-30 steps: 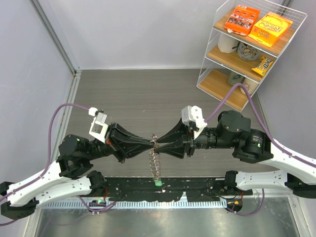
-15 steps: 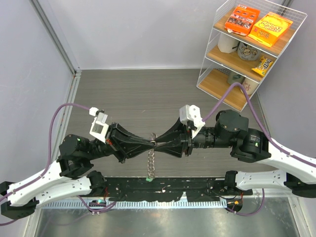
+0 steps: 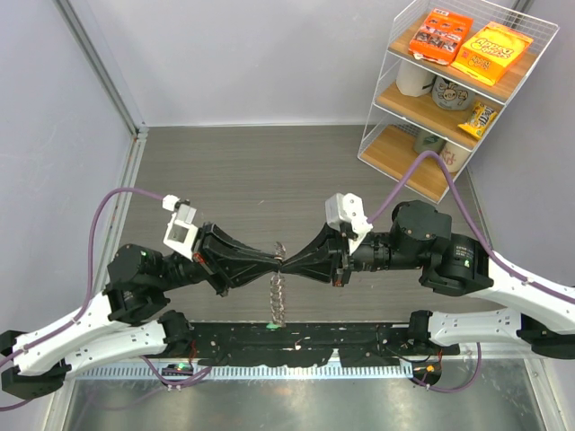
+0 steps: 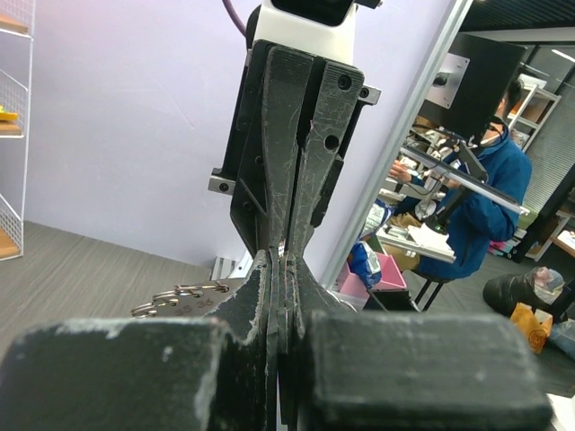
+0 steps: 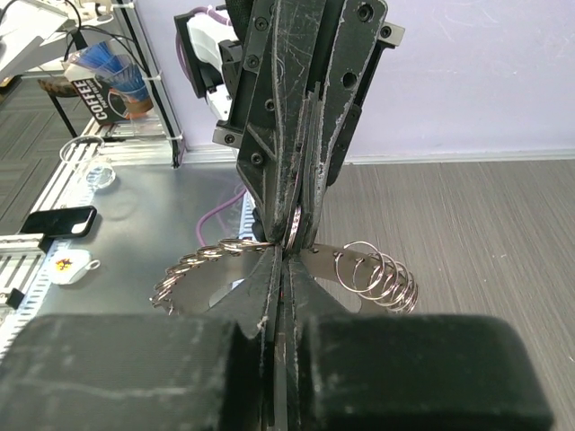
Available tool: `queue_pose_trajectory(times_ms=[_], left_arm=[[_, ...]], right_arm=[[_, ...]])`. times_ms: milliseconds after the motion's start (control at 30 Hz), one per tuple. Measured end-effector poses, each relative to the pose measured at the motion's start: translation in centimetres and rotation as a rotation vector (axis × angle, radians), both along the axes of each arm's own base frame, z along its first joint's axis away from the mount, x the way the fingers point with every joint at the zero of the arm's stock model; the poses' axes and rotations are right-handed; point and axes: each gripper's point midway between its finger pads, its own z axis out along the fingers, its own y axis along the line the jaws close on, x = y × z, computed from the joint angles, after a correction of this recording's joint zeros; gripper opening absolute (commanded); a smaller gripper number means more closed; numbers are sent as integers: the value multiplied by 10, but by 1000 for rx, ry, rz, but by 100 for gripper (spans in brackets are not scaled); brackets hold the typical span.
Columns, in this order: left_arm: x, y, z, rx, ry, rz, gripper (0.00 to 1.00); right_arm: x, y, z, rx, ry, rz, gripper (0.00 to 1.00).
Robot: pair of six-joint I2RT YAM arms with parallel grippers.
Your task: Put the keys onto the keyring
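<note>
My left gripper [image 3: 274, 260] and right gripper [image 3: 289, 261] meet tip to tip above the table, both shut. A bristly string of silvery keys [image 3: 278, 296] hangs down from the meeting point, with a green tag [image 3: 271, 326] at its low end. In the right wrist view my right gripper [image 5: 287, 260] pinches flat silvery keys [image 5: 193, 269] that fan out to both sides, with small wire rings [image 5: 382, 274] on the right. A ring edge, the keyring [image 5: 296, 220], shows between the left fingers [image 5: 269, 135]. In the left wrist view my left gripper [image 4: 283, 260] faces the right fingers [image 4: 296, 135], with keys [image 4: 180, 296] at its left.
A white wire shelf rack [image 3: 454, 81] with snack boxes and cups stands at the back right. A black rail [image 3: 296, 346] runs along the near edge below the hanging keys. Grey walls and a metal post [image 3: 108, 81] close the left and back.
The meeting point of the two grippers has shifted slightly. The hanging keys have swung left and risen a little, the green tag with them. The left gripper stayed shut; the right gripper has closed.
</note>
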Motion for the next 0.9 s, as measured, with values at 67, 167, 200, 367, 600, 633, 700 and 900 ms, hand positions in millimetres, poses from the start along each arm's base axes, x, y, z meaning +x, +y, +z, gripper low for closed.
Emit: queue_pose_trajectory(times_ms=[67, 167, 200, 367, 600, 633, 700, 900], left_arm=[[1, -1, -3, 14, 1, 4, 9], [2, 1, -7, 48, -1, 19, 24], [2, 2, -9, 60, -2, 24, 28], [2, 11, -16, 128, -14, 55, 41], [-10, 24, 1, 180, -77, 31, 50], [-13, 24, 3, 193, -84, 15, 51], [-17, 22, 3, 221, -94, -16, 52], [-27, 13, -15, 354, -96, -108, 55]], right_arm=[[0, 0, -2, -9, 1, 1, 6], [-1, -2, -8, -33, 5, 1, 6], [-1, -2, -11, -45, 6, 2, 6], [-7, -10, -26, -109, 21, 26, 5], [-20, -18, -28, -179, 32, 92, 5], [-22, -18, -27, -188, 34, 104, 6], [-25, -17, -28, -214, 46, 125, 6], [-31, -4, -39, -327, 108, 183, 6]])
